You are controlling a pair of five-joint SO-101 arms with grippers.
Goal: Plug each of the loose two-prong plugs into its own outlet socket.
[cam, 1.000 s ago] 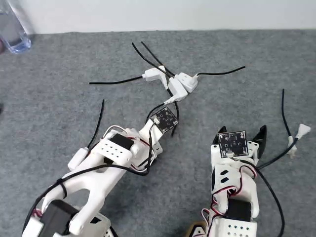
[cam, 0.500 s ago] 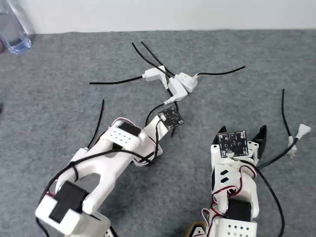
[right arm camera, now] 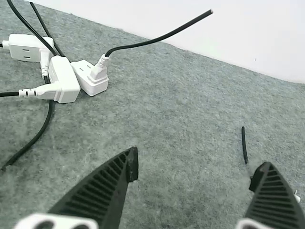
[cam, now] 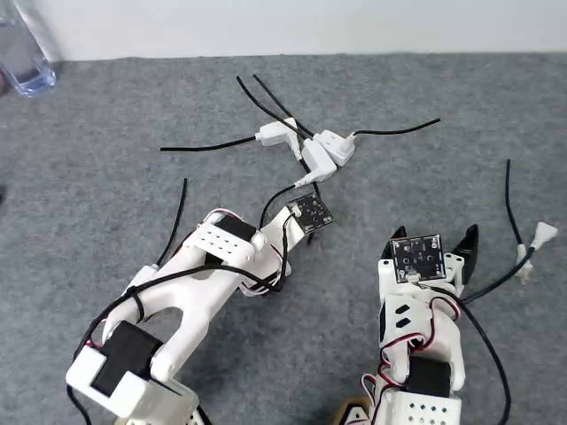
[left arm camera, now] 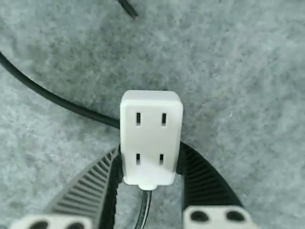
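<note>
Pinching white outlet socket [left arm camera: 151, 129] in left gripper [left arm camera: 150, 160], holding right gripper [right arm camera: 198, 162] spread wide at three o'clock above table [cam: 106, 177].

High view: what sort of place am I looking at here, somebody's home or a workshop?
Probably a robotics lab bench. Two white arms, one beside the other, stand on a grey mat; the left gripper clamps an outlet socket, and a loose plug on a short cord lies nearby.

Five white sockets [cam: 317, 161], three seated plugs [right arm camera: 100, 64], two loose plugs [cam: 541, 234], two arms [cam: 213, 266], one bottle [cam: 22, 62].
</note>
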